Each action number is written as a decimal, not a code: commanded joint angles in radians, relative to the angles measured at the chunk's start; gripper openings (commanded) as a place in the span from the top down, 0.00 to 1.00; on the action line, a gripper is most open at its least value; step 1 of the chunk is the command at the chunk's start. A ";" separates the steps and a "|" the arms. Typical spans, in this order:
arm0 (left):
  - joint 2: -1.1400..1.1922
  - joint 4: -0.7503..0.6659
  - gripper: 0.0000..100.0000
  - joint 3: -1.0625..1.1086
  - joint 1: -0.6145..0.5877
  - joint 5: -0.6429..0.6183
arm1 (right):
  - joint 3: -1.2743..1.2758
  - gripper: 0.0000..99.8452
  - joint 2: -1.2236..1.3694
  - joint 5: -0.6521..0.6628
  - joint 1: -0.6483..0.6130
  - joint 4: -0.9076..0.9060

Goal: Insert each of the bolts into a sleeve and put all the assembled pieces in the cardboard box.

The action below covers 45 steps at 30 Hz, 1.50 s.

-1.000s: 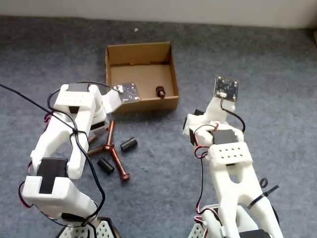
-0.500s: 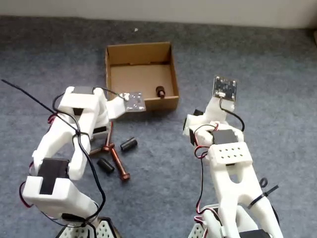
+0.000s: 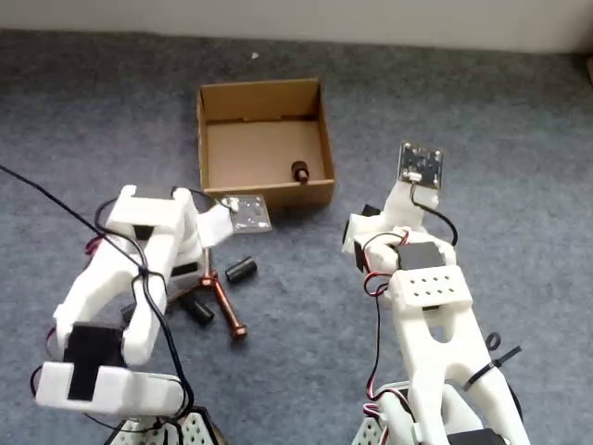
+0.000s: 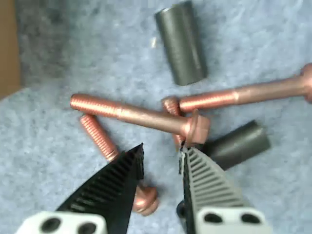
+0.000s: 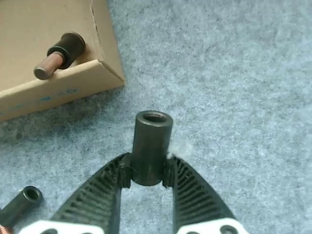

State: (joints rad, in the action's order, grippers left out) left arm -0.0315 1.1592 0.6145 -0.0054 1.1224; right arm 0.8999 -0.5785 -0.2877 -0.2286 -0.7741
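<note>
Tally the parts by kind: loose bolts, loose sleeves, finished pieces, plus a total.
Loose copper-coloured threaded bolts: 4
Loose dark metal cylindrical sleeves: 4, one in the right gripper
Finished bolt-in-sleeve piece in the brown cardboard box: 1
Total: 9

the right hand [image 5: 146, 176] grips a dark sleeve [image 5: 152, 141] between both fingers, its open bore showing above the grey carpeted surface [image 5: 234, 73]. a bolt seated in a sleeve [image 5: 62, 52] lies inside the cardboard box [image 5: 58, 92], near its corner. a loose sleeve [image 5: 22, 202] lies on the surface, apart from the box.

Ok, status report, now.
Left gripper open over bolts, heaped crosswise. Right gripper shut on sleeve. One assembled piece in box.
</note>
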 commanded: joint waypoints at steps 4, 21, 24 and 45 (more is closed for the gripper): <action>-0.120 -0.244 0.84 0.022 0.191 -0.453 | -0.005 0.99 -0.036 0.012 0.008 0.019; -0.119 0.074 0.83 -0.217 0.151 -0.147 | -0.005 0.99 -0.036 0.014 0.008 0.019; -0.099 0.138 0.79 -0.265 0.150 -0.092 | -0.005 0.99 -0.036 0.014 0.008 0.019; 0.536 0.144 0.83 -0.628 0.154 0.032 | -0.005 0.99 -0.036 0.014 0.008 0.019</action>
State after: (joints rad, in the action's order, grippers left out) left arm 0.4672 1.2927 0.0407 0.1435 1.1469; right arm 0.8999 -0.5785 -0.2877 -0.2286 -0.7741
